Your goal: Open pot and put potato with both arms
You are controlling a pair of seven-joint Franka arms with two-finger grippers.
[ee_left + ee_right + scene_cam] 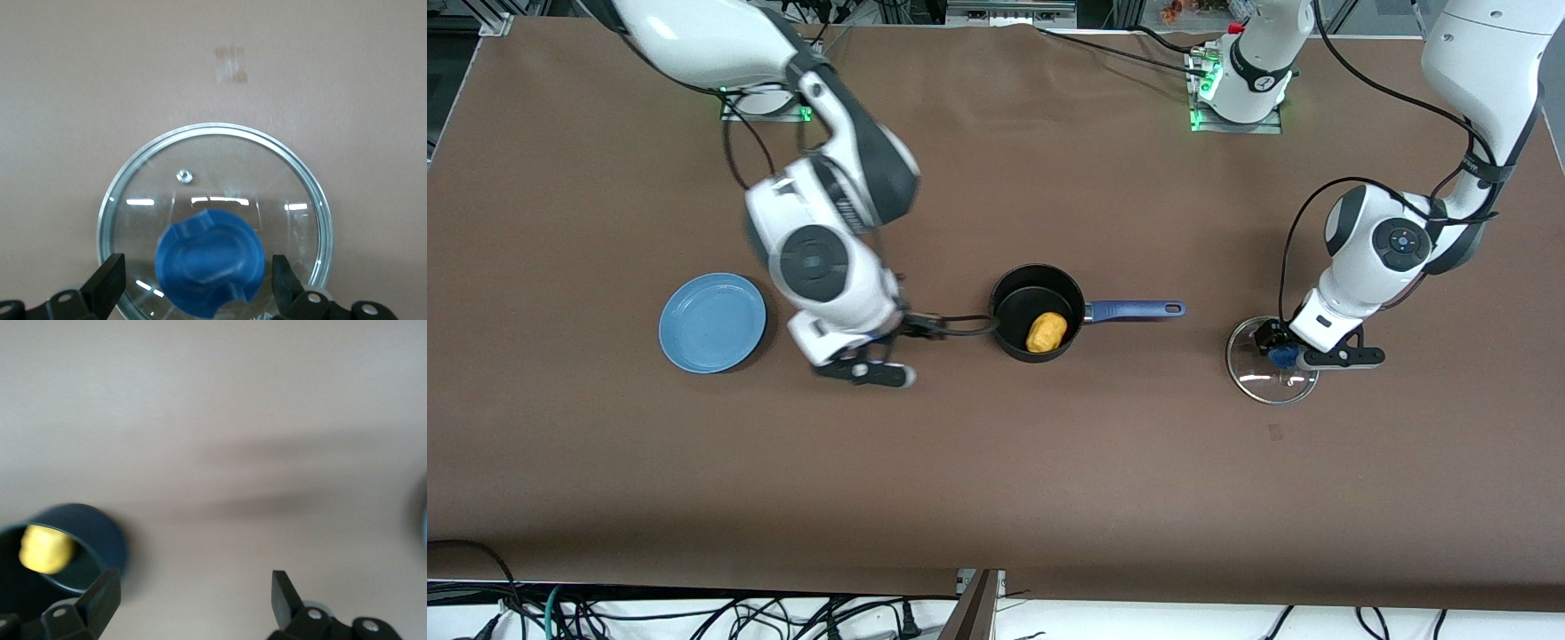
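Note:
The black pot (1014, 311) stands uncovered mid-table, its blue handle (1134, 309) pointing toward the left arm's end. The yellow potato (1047, 332) lies inside it and also shows in the right wrist view as the potato (45, 549) in the pot (100, 537). The glass lid (1258, 382) lies flat on the table near the left arm's end. My left gripper (197, 280) is open, its fingers standing apart on either side of the blue knob (210, 257) of the lid (213, 167). My right gripper (193, 593) is open over bare table beside the pot, holding nothing.
A flat blue plate (712, 322) sits toward the right arm's end, with the right hand (845, 311) between it and the pot. The brown table (996, 462) stretches wide toward the front camera. Cables hang below its front edge.

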